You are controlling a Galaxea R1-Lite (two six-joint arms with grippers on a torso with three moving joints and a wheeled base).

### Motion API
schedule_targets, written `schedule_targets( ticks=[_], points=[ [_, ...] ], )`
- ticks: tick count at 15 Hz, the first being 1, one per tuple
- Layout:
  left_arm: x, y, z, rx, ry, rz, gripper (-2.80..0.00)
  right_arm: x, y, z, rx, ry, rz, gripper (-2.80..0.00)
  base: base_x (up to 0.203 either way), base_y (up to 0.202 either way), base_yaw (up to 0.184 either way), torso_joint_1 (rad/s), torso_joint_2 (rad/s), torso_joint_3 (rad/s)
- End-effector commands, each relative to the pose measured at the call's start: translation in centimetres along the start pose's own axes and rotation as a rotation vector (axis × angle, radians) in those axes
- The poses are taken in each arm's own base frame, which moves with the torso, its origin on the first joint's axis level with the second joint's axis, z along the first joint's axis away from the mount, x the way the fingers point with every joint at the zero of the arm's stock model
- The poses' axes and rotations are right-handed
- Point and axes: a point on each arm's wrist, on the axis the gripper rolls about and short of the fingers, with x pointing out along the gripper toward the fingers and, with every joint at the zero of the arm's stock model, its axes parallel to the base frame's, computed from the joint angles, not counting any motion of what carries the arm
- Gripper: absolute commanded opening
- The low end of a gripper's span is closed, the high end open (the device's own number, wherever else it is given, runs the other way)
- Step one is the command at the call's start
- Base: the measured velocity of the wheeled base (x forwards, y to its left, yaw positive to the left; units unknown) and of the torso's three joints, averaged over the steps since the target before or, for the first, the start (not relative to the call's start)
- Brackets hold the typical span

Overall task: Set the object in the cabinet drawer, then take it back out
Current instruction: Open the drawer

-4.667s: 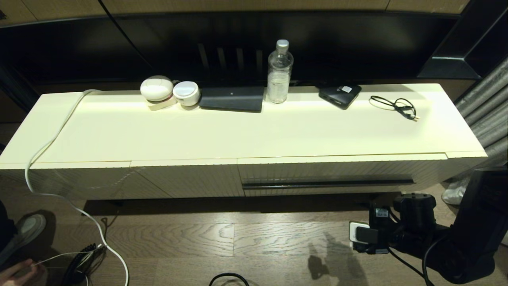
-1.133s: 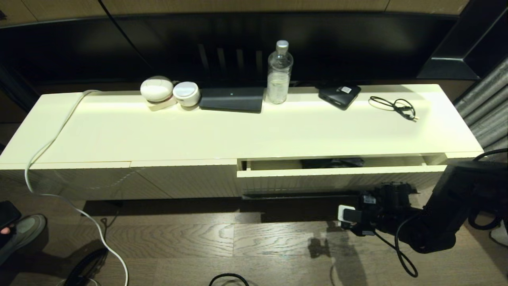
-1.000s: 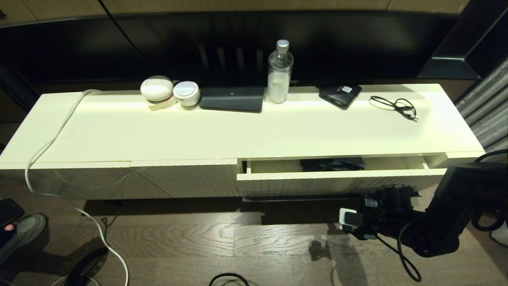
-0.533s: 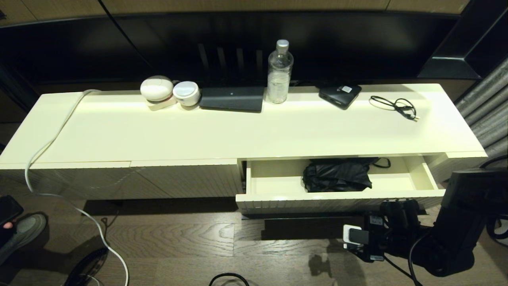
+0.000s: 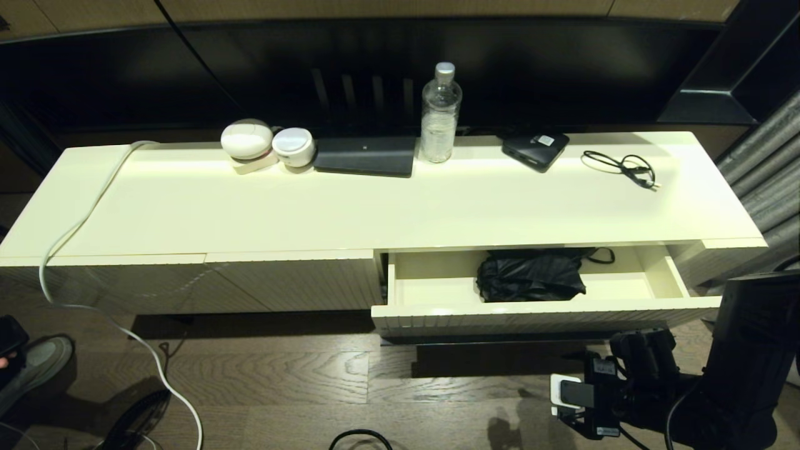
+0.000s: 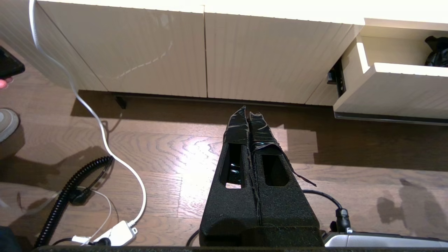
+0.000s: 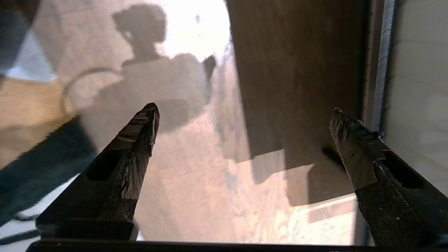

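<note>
The cabinet drawer [image 5: 544, 310] stands pulled out at the right of the cream cabinet, its smooth interior showing. The black folding umbrella [image 5: 531, 278] lies inside it, near the middle, with its strap toward the back. My right arm [image 5: 644, 375] hangs low over the floor, in front of the drawer and below it. My right gripper [image 7: 244, 110] is open with nothing between its fingers, and the drawer's dark handle groove [image 7: 385, 63] runs beside one finger. My left gripper [image 6: 246, 111] is shut and empty over the floor, left of the drawer [image 6: 402, 91]. A bit of the umbrella [image 6: 437, 52] shows there.
On the cabinet top stand a water bottle [image 5: 440, 115], a small black box with a white label [image 5: 535, 149], a thin black cable [image 5: 622, 167], a flat black device [image 5: 365, 155] and two white round devices [image 5: 265, 142]. A white cord [image 5: 94, 212] drops to the floor. A shoe [image 5: 37, 362] is at far left.
The drawer went from shut to pulled well out, uncovering the umbrella. My right gripper has since come off the drawer front and moved back a little.
</note>
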Motion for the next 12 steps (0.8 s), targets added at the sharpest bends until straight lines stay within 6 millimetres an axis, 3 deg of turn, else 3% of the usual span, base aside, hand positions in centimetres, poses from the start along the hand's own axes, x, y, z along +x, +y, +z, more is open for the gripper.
schedule_targets(
  ticks=[1, 4, 12],
  points=[
    [0.0, 0.0, 0.0, -0.001, -0.002, 0.001, -2.8, -0.7, 0.0, 0.1, 0.002, -0.005, -0.009, 0.0, 0.0, 0.0, 0.0, 0.0, 0.0, 0.0],
    [0.0, 0.0, 0.0, -0.001, -0.002, 0.001, -2.8, -3.6, -0.1, 0.6, 0.041, -0.026, -0.047, 0.0, 0.0, 0.0, 0.0, 0.0, 0.0, 0.0],
    [0.0, 0.0, 0.0, -0.001, -0.002, 0.001, -2.8, -17.2, 1.0, 1.7, 0.132, -0.13, -0.359, 0.0, 0.0, 0.0, 0.0, 0.0, 0.0, 0.0]
  ],
)
